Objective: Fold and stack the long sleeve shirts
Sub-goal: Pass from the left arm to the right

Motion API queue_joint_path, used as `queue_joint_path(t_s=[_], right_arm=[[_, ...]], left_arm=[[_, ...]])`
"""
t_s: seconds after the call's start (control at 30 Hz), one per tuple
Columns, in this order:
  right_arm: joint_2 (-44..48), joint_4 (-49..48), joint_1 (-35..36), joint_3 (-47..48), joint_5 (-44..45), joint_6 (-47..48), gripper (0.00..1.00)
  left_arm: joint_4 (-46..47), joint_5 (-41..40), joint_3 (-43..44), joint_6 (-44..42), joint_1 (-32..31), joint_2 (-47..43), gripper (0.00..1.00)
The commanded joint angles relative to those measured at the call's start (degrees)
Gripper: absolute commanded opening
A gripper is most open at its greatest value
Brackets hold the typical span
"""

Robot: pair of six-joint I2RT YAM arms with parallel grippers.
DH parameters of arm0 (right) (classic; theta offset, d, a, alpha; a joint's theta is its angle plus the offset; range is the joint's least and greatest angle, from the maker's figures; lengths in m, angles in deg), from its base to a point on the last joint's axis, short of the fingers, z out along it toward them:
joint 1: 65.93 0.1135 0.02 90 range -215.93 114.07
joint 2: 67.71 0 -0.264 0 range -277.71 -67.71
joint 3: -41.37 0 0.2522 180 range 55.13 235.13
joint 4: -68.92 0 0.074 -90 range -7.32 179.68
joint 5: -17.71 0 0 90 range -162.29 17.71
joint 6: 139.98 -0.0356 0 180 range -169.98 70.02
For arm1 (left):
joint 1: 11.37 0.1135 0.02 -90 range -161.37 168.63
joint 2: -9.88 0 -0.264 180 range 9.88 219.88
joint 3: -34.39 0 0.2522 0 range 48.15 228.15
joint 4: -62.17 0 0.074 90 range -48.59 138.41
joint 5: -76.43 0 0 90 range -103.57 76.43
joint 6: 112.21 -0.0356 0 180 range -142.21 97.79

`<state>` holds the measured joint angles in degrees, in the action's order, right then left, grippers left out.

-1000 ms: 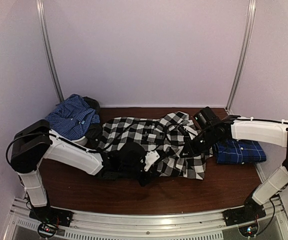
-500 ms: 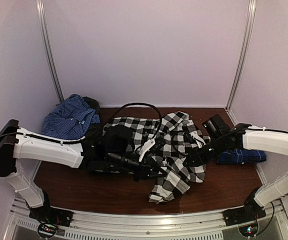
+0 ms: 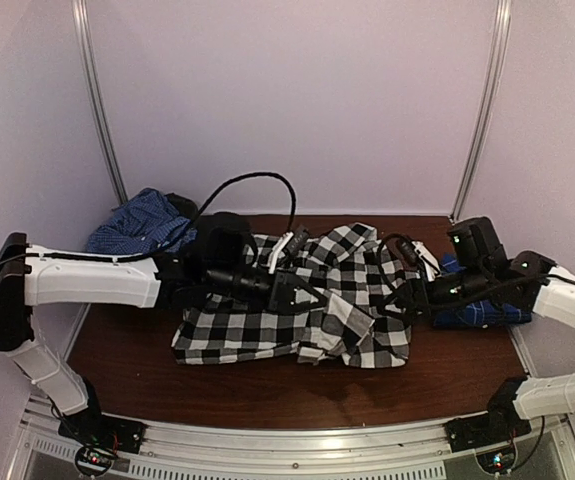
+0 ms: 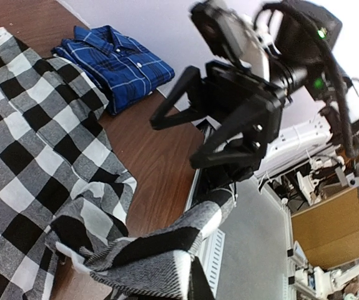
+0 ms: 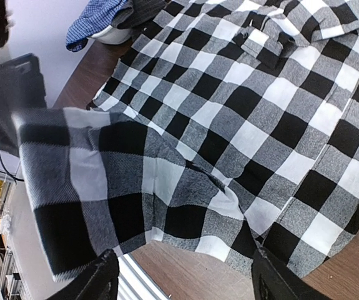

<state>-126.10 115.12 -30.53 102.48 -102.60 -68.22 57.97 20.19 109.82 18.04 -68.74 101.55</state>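
The black-and-white check shirt lies spread over the middle of the table, with one flap folded across it. My left gripper is shut on a fold of that shirt; the cloth hides its fingers. To the right, my right gripper hovers over the shirt's right part, open with nothing between its fingers. It also shows open in the left wrist view. A royal blue shirt lies folded at the right edge. Another blue shirt is crumpled at the back left.
A small black cloth and a white rounded object sit by the crumpled blue shirt. A black cable arches over the left wrist. The wooden table ends at a metal rail in front; walls close in behind.
My right gripper has opened, let go of the check shirt and drawn back to the right. The left gripper has carried its fold away from the front edge, so the shirt lies flatter.
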Motion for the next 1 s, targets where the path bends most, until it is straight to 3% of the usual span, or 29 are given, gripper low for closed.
queue_joint_path(t_s=[0.0,0.47,0.97], right_arm=[[5.22,-2.96,0.80,-1.47,0.31,-0.53,0.75],[9.91,-11.33,5.08,-5.25,4.85,-3.78,0.84],[7.62,-16.03,5.06,-5.86,5.40,-6.14,0.59]], left_arm=[[5.93,3.11,3.89,9.97,2.69,0.01,0.00],[13.74,8.31,12.57,20.97,5.43,10.43,0.00],[13.98,8.35,14.40,21.67,5.42,12.63,0.00]])
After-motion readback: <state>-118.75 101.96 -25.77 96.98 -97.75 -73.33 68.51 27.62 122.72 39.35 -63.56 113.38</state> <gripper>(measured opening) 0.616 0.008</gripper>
